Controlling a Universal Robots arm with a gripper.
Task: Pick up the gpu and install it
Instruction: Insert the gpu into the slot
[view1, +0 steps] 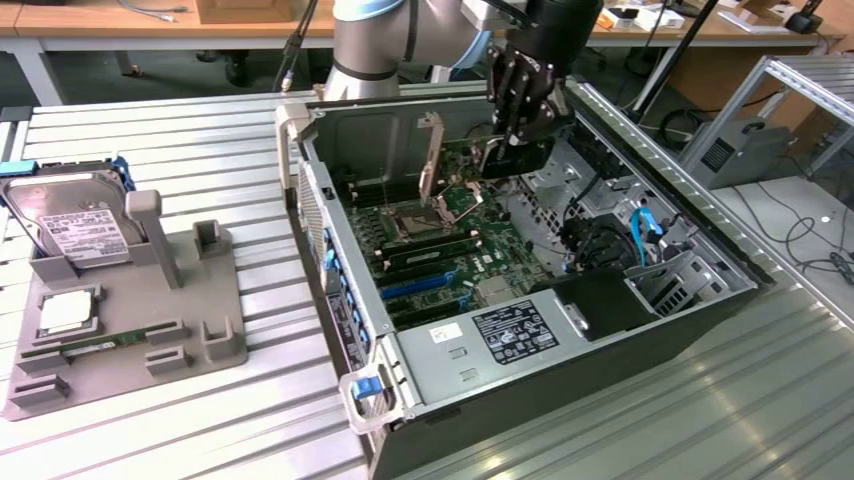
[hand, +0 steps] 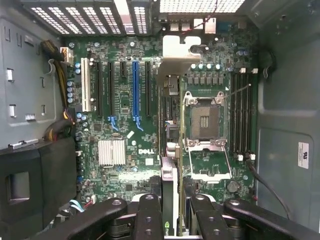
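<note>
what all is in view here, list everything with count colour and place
table: 1, silver slatted, under everything
computer case: 1, black and grey, open, on the table
motherboard: 1, green, inside the case
processor socket: 1, silver, open, on the motherboard
holder: 1, grey, on the table, exterior view's left
hard drive: 1, silver with white label, in the holder
chip: 1, square silver, in the holder
gpu: 1, dark with silvery bracket, upright over the motherboard
arm: 1, grey, behind the case
claw: 1, black, shut on the gpu
</note>
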